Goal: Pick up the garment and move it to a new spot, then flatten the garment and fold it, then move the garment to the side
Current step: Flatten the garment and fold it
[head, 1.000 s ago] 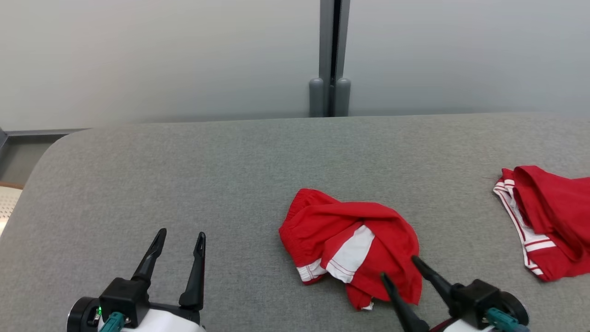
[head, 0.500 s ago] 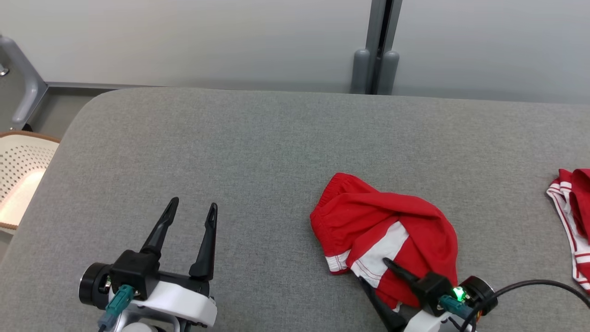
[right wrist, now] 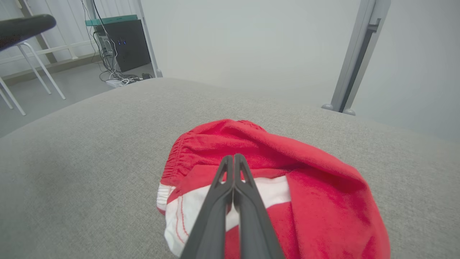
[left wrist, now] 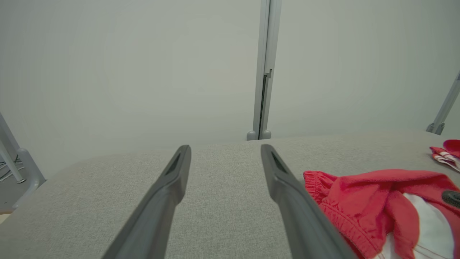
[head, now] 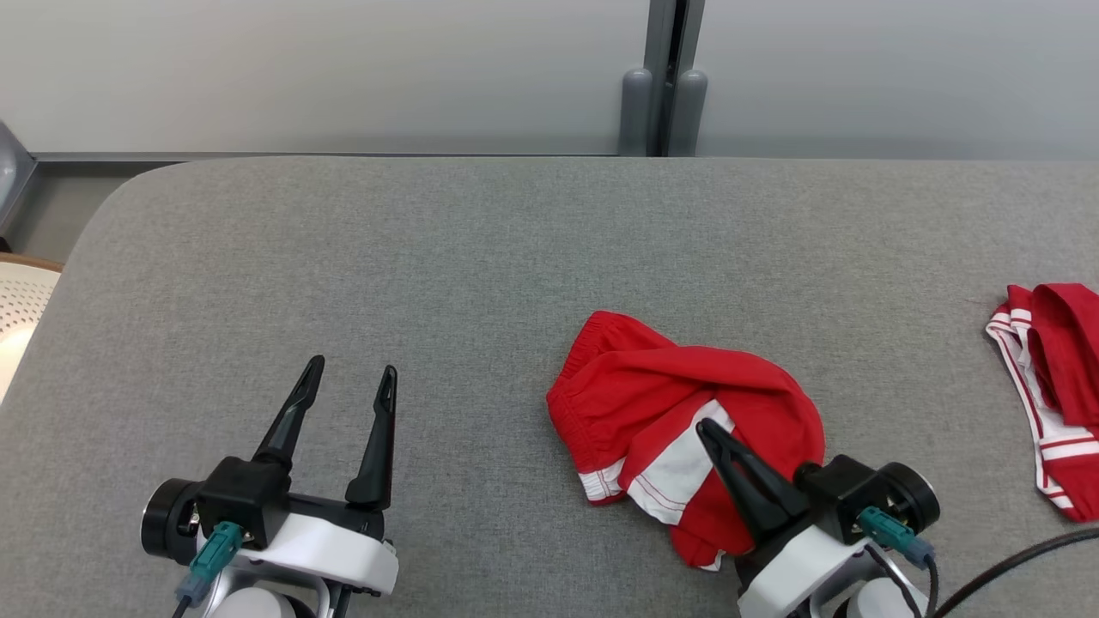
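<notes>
The red garment (head: 678, 386) with white panels is lying bunched on the grey bench (head: 429, 257), right of centre and toward the near edge. The right gripper (head: 706, 427) is lying over its white panel, jaws pressed fully together; whether any cloth is caught between them cannot be told. The left gripper (head: 352, 367) is hovering over bare bench well to the garment's left, jaws standing wide apart and holding nothing. A second garment (head: 1052, 378), red with white stripes, is lying at the bench's right edge, well apart from the first. A pale perforated basket (head: 21, 296) is showing beyond the bench's left end; its contents cannot be told.
</notes>
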Motion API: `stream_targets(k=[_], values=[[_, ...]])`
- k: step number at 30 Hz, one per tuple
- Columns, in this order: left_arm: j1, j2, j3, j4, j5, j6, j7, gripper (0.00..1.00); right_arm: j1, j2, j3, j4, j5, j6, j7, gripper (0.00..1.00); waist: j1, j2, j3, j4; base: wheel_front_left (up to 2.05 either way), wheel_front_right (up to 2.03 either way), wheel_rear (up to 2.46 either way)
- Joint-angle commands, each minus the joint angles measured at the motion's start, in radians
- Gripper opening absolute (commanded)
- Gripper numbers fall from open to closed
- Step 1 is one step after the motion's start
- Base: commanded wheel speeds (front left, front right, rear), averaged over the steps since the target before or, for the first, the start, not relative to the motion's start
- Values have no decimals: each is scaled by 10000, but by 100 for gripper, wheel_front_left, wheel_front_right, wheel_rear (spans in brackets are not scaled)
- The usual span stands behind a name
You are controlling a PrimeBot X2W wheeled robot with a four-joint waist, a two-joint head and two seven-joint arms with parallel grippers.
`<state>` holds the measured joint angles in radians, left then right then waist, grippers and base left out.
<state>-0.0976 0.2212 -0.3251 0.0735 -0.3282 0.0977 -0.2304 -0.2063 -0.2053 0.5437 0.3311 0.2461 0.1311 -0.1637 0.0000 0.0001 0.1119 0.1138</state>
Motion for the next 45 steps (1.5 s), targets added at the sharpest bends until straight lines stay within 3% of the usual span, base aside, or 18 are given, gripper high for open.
stream_targets(k=[1, 5, 6, 7, 8, 9, 22, 32, 45], values=[[-194, 65, 33, 25, -70, -34, -54, 100, -31, -2, -130, -145, 16, -5, -101, 0, 0, -1, 5, -79, 0, 0, 0], [-181, 88, 78, 72, -68, 0, -94, 100, 187, 118, -667, -862, 352, -7, -370, 0, 0, -1, -39, -369, 0, 0, 0], [-180, 101, 83, 83, -69, 6, -102, 100, 180, 79, -800, -1015, 336, -5, -428, 21, 0, -1, -61, -429, 0, 0, 0], [-175, 101, 78, 95, -84, 4, -110, 100, 200, 63, -972, -1160, 381, -7, -450, 49, 0, -1, -90, -486, 0, 0, 0], [-160, 104, 86, 106, -103, 14, -117, 100, 254, 97, -1112, -1312, 491, -5, -485, 93, 0, -1, -123, -543, 0, 0, 0], [-139, 119, 93, 125, -108, 32, -120, 100, 297, 65, -1310, -1434, 456, -5, -513, 100, 0, -1, -162, -603, 0, 0, 0], [366, 250, 76, 130, -223, 144, -153, 100, 1829, 234, -4396, -2407, -84, -3, 136, 100, 0, -1, -681, -1085, 0, 0, 0], [1005, 291, 0, 93, -343, 280, -80, 100, 2954, 388, -4850, -3004, 88, -3, 761, 100, 0, -1, -1172, -1103, 0, 0, 0], [1383, 415, -93, -137, -425, 398, 70, 100, 3247, 458, -4874, -3303, 198, -3, 1003, 100, 0, -1, -1328, -999, 0, 0, 0]])
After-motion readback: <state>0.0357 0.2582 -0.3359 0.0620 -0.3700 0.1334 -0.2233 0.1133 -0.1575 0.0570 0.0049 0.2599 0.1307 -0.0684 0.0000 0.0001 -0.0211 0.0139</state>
